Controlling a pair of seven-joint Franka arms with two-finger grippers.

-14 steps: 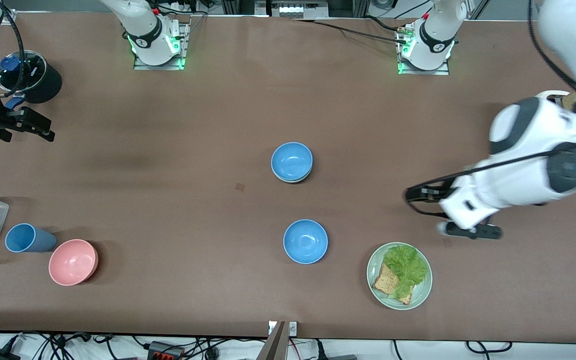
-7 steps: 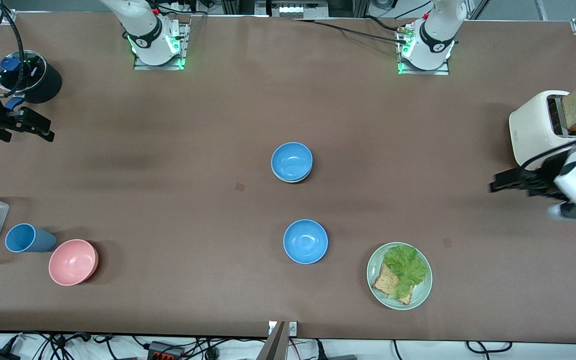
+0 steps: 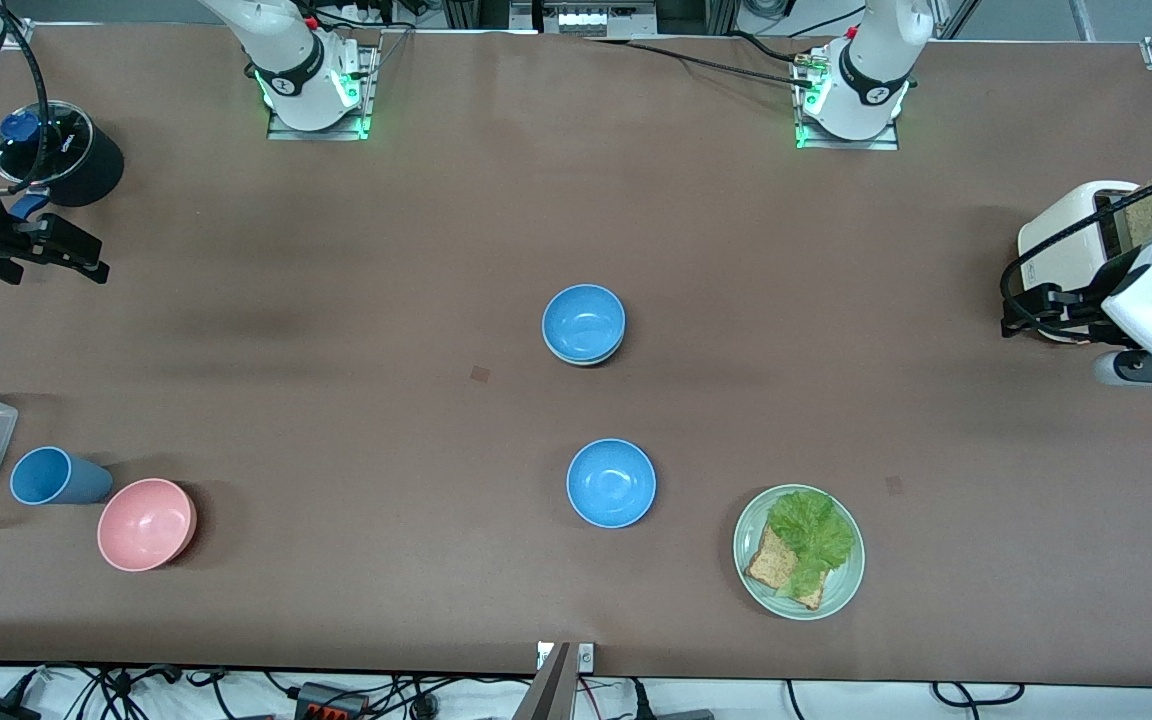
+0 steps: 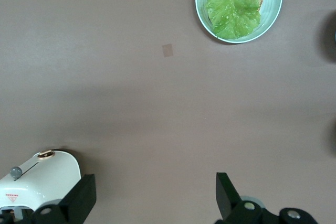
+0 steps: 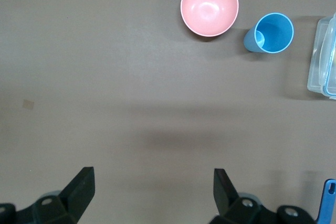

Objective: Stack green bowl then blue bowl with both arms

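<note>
Right pincer (image 3: 71, 255) open, empty, over the tabletop (image 3: 336, 450) edge near the black pot (image 3: 61, 150). Blue bowl (image 3: 584, 322) mid-tabletop sits nested on a paler bowl, likely the green bowl (image 3: 591, 358); second blue bowl (image 3: 611, 482) nearer the camera. Probably light, stiff, smooth: pinch the rim. Left pincer (image 3: 1036, 315) open, empty, over the toaster (image 3: 1071, 250). Plain brown surface.

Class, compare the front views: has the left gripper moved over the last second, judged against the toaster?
Yes. The left gripper has swung away from the table's middle toward the left arm's end; it now hangs beside the toaster, fingers open.
</note>
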